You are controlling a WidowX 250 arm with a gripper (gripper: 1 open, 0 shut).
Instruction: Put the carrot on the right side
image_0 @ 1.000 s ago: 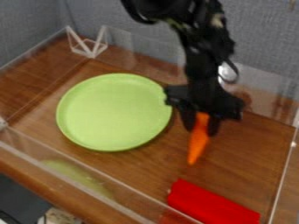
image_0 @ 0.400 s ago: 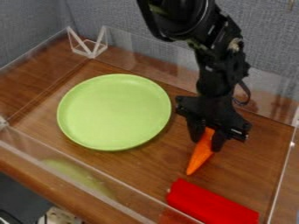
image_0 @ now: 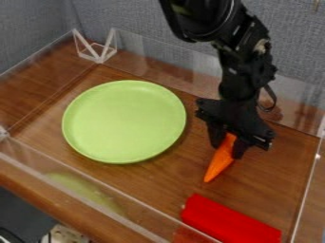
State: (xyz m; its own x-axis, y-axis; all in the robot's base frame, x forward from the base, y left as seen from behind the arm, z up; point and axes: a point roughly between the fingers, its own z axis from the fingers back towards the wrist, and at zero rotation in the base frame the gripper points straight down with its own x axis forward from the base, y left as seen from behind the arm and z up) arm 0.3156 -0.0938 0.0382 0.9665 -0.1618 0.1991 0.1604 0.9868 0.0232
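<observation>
plate: round light-green plate (image_0: 95,142), lies flat on the tabletop, left of centre; nothing lies in it
carrot: orange carrot (image_0: 219,164), right of the plate and apart from its rim; tilted, narrow tip down and toward the camera, tip at or just above the wood, contact unclear; thick upper end is inside the pincer, stem end hidden
pincer: black pincer (image_0: 234,140), points steeply down, fingers clamped together on the carrot's upper end
arm: black arm (image_0: 222,33) comes down from the top of the view to the pincer
red block: flat red rectangular block (image_0: 231,222) lies on the tabletop at the bottom right, near the front wall; in front of the carrot tip, not touching it
tabletop: dark brown wood tabletop (image_0: 152,190), carries the plate and the red block
enclosure: clear walls (image_0: 38,62) stand around the tabletop, forming a shallow box; plate, carrot and block are all inside it
rack: small white wire frame (image_0: 95,45) at the back left corner, at the clear wall; which side of the wall it stands on is unclear
</observation>
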